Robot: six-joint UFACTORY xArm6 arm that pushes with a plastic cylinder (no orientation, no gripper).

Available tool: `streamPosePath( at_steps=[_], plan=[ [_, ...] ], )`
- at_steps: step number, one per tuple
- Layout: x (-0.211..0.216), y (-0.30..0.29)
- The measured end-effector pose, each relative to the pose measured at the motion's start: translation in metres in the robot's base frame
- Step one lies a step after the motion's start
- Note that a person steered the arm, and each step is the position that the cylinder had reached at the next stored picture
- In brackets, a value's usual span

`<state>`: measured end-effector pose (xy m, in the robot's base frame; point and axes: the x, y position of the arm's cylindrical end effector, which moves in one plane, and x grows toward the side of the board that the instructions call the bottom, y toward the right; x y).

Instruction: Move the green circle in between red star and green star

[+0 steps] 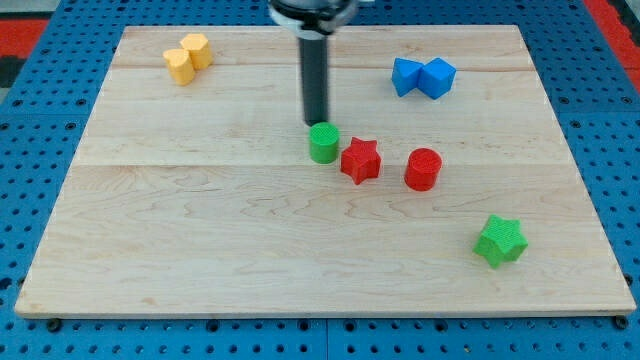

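Note:
The green circle [323, 143] is a short green cylinder near the board's middle. The red star [360, 160] lies just to its right, almost touching it. The green star [500, 240] lies toward the view's lower right, far from both. My tip [316, 122] is at the end of the dark rod, right at the green circle's top edge, on its upper side.
A red cylinder [423, 168] stands right of the red star. Two blue blocks [422, 77] sit at the upper right. Two yellow blocks [188, 57] sit at the upper left. The wooden board [200, 250] rests on a blue perforated base.

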<state>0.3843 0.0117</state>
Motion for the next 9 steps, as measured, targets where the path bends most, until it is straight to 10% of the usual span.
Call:
streamPosePath(
  at_steps=[5, 7, 9],
  plan=[
    [0.072, -0.090],
    [0.119, 0.005],
    [0.097, -0.029]
  ],
)
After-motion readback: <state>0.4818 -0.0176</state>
